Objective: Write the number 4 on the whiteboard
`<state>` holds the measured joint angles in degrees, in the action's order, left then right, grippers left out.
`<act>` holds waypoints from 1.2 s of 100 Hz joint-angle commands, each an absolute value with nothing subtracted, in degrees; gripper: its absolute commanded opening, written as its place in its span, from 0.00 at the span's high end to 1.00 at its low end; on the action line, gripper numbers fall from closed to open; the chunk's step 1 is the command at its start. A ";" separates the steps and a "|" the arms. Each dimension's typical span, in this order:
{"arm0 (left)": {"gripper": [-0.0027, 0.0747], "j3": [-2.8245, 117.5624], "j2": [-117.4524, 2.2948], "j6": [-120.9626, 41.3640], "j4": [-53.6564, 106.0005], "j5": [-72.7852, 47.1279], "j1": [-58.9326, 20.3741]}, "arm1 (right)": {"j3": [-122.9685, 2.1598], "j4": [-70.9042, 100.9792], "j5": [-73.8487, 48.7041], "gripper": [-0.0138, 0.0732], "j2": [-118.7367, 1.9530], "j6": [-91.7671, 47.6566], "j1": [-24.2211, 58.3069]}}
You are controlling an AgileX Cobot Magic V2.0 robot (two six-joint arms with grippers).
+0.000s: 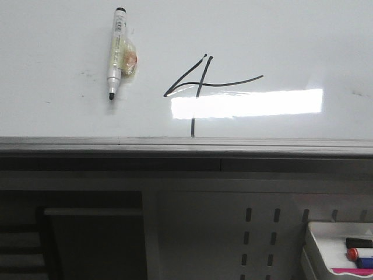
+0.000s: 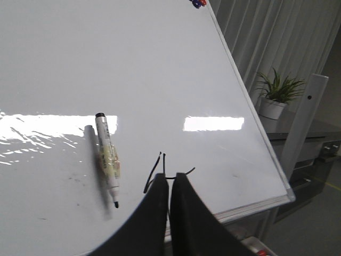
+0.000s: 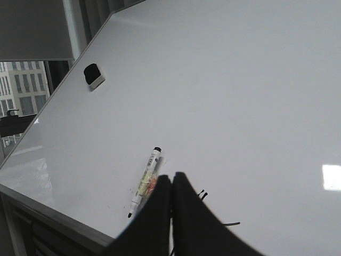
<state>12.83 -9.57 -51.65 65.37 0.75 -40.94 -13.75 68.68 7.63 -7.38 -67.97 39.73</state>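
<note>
Whiteboard (image 1: 291,35): I log number 4 (image 1: 201,87), marker (image 1: 116,52) beside; both my grippers (image 2: 169,186) (image 3: 171,186) pinched closed, empty.

The one sign that can be read is the number 4 (image 1: 201,87), hand-drawn in thin black marker lines on the whiteboard (image 1: 291,41). It has a slanted stroke, a long wavy crossbar running off to the right, and an upright stroke reaching down to the near edge of the board. A bright reflection lies across its lower part. The marker (image 1: 116,52) lying on the board to the left of the 4 carries a printed label near its cap, but the print is too small to read.
</note>
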 commanded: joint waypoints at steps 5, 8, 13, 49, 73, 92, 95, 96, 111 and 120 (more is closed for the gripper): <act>0.99 12.89 -9.48 -51.17 53.45 1.89 -37.25 | -15.30 68.19 8.67 0.92 -7.94 -68.19 39.45; 0.99 12.26 -9.11 -49.98 48.72 1.27 -35.72 | -15.30 68.19 8.67 0.92 -7.94 -68.19 39.45; 0.99 10.99 -8.70 -45.78 41.71 0.81 -31.82 | -15.30 68.19 8.67 0.92 -7.94 -68.19 39.45; 0.99 2.16 -0.16 -18.06 14.00 -1.58 -4.43 | -15.30 68.19 8.67 0.92 -7.94 -68.19 39.45; 0.99 -0.41 1.73 -15.12 13.52 -11.74 -1.51 | -15.30 68.19 8.67 0.92 -7.94 -68.19 39.45; 0.99 -0.94 1.73 -15.12 13.52 -17.63 -1.51 | -15.30 68.19 8.67 0.92 -7.94 -68.19 39.45; 0.99 -1.30 1.73 -15.12 13.64 -17.42 -1.51 | -15.30 68.19 8.67 0.92 -7.94 -68.19 39.45; 0.99 -1.43 1.73 -15.12 13.64 -17.40 -1.51 | -15.30 68.19 8.67 0.92 -7.94 -68.19 39.45; 0.99 -2.20 1.73 -15.12 13.75 -16.77 -1.51 | -15.30 68.19 8.67 0.92 -7.94 -68.19 39.45; 0.99 -2.20 1.73 -15.12 13.75 -16.77 -1.51 | -15.30 68.19 8.67 0.92 -7.94 -68.19 39.45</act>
